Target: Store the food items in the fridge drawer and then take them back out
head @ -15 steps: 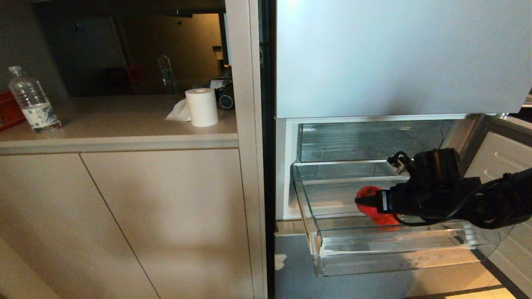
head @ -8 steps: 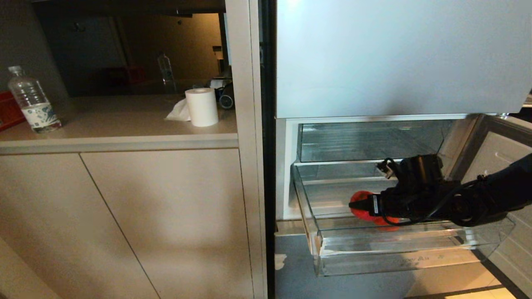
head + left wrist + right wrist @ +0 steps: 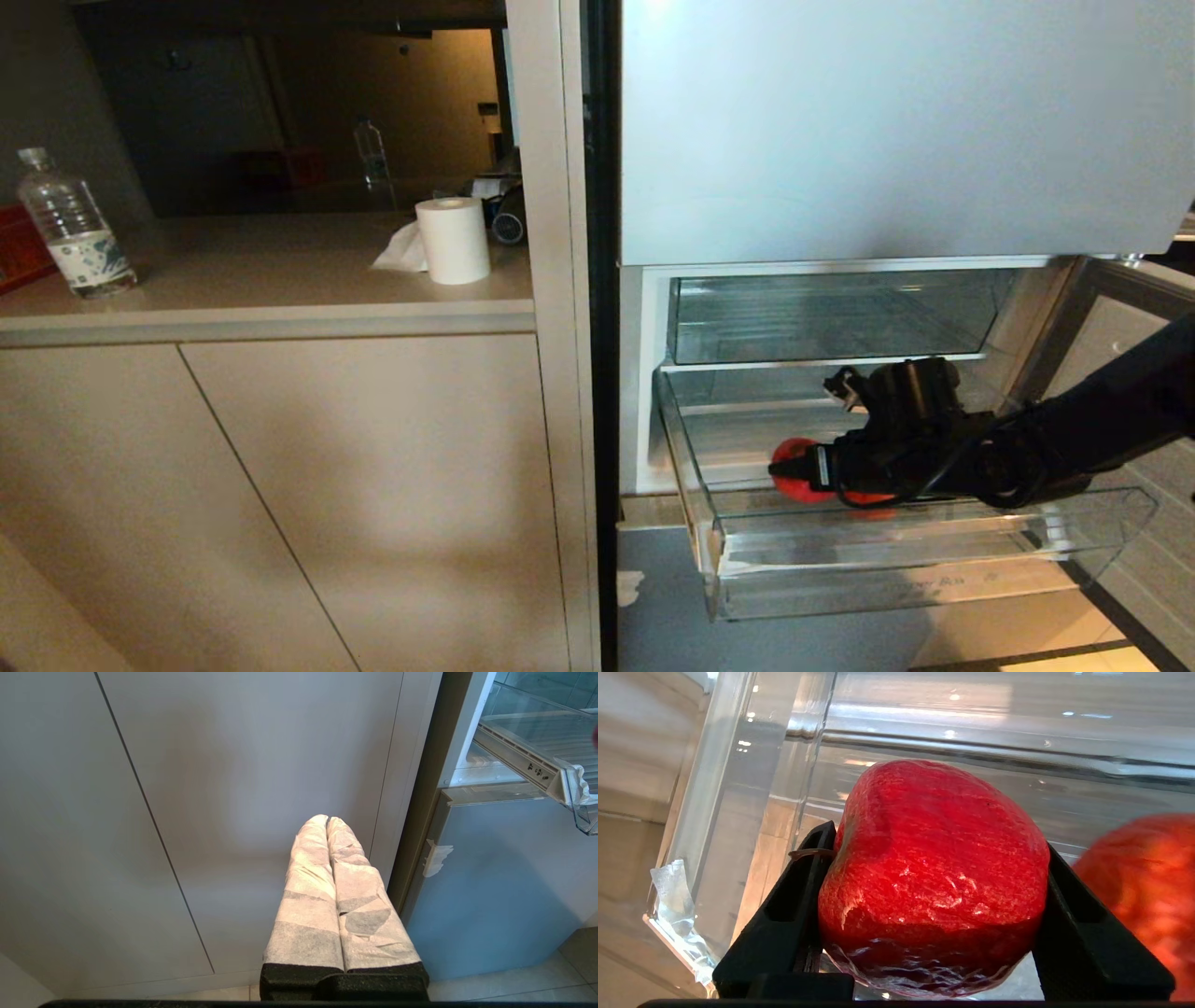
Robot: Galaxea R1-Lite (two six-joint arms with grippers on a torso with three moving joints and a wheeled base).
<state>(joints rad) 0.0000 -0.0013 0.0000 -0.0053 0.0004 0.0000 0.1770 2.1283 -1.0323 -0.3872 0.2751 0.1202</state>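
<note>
My right gripper [image 3: 931, 882] is inside the fridge drawer [image 3: 896, 579], fingers [image 3: 794, 896] clamped on the red apple [image 3: 934, 877], low over the drawer's clear floor. A second red item [image 3: 1143, 891] lies in the drawer just beside the apple. The drawer juts out beneath the closed grey fridge door [image 3: 887, 121]. My left gripper [image 3: 327, 821], fingers pressed together, faces the beige cabinet doors [image 3: 280, 504] beside the drawer. Above them the countertop [image 3: 252, 280] carries a paper roll [image 3: 454, 240] and water bottle [image 3: 75, 229].

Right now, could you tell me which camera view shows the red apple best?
The right wrist view: the red apple fills it, held in the right gripper. The head view shows a red sliver behind the arm; the left wrist view shows only a tiny bit of red at its right edge.
</note>
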